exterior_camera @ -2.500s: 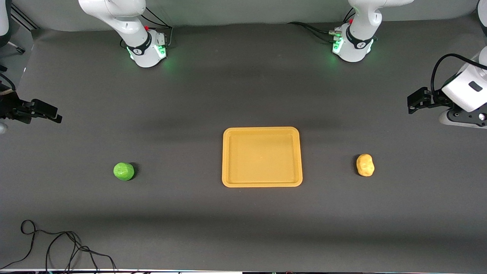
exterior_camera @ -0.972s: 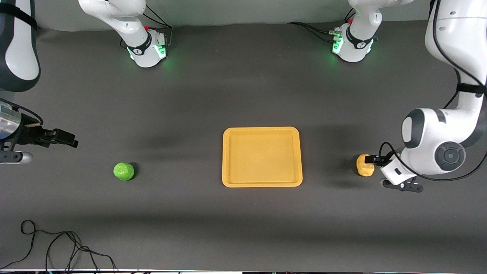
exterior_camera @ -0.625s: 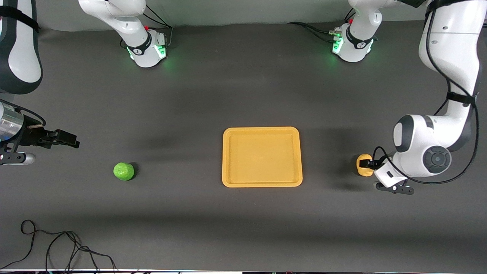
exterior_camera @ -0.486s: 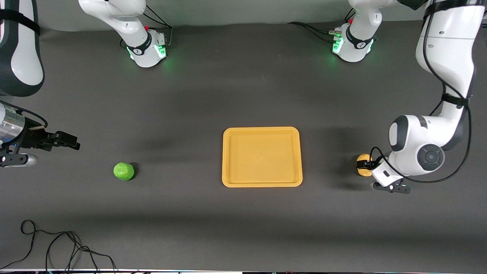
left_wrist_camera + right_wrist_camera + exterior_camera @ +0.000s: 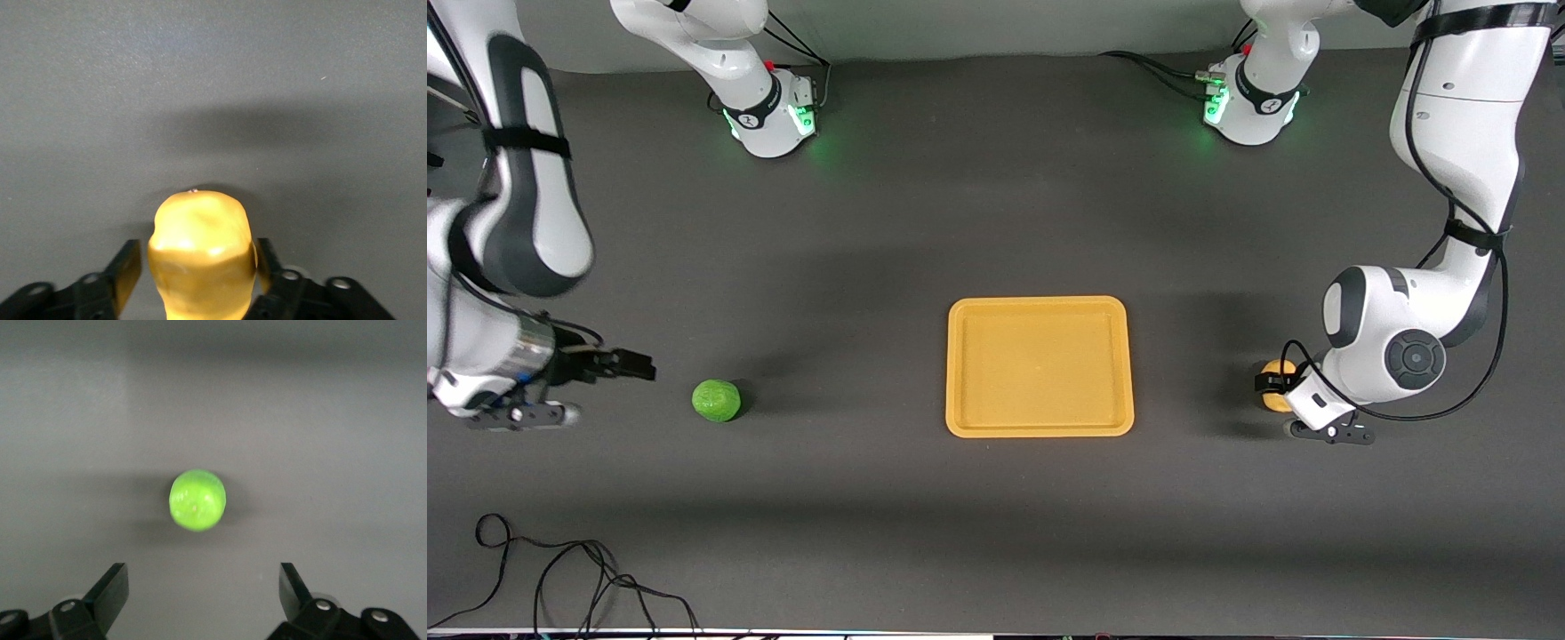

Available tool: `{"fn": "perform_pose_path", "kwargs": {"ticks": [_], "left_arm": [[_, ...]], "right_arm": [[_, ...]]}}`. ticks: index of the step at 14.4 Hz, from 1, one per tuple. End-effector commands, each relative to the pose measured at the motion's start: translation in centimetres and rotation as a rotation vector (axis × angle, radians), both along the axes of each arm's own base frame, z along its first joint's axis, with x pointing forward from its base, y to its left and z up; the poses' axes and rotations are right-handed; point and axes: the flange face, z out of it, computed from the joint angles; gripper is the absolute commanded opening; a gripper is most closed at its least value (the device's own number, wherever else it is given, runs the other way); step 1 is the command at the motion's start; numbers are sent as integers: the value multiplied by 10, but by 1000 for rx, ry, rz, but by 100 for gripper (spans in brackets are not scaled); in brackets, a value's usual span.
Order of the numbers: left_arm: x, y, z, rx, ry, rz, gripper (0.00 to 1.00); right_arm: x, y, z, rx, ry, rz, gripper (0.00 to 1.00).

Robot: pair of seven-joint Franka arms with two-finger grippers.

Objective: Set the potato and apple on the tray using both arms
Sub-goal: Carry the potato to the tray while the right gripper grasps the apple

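Note:
The potato [image 5: 1274,400] lies on the dark table toward the left arm's end, beside the orange tray [image 5: 1040,430]. My left gripper [image 5: 1276,384] is down around it. In the left wrist view the potato [image 5: 200,233] stands between my fingers [image 5: 127,267]: one touches it, the other shows a narrow gap, so my left gripper [image 5: 199,259] is open. The green apple [image 5: 716,400] lies toward the right arm's end. My right gripper [image 5: 639,366] is open and empty, still well up, just short of the apple [image 5: 197,500], which lies ahead of the gripper [image 5: 203,577], not between the jaws.
The tray holds nothing and sits mid-table between the two foods. A loose black cable [image 5: 560,569] lies near the table's front edge at the right arm's end. The two green-lit bases [image 5: 769,116] stand along the top.
Both arms have swung in from the table's ends. The left gripper has come down around the potato. The right gripper has moved lower and closer to the apple.

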Motion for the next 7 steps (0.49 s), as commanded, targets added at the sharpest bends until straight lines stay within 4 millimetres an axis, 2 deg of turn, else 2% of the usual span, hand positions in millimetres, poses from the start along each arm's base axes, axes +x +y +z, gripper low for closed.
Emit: {"fn": "perform_pose_path", "kwargs": {"ticks": [1, 3, 5, 7], "left_arm": [[-4, -3, 7, 17, -14, 30, 47], [-3, -4, 16, 21, -16, 50, 37], [0, -9, 35, 22, -30, 93, 36], [3, -29, 61, 30, -17, 127, 36]], "right_arm": [[13, 18, -44, -8, -23, 39, 100], [13, 25, -75, -10, -9, 16, 100], [14, 47, -95, -16, -17, 19, 100], [14, 51, -117, -26, 0, 34, 100]]}}
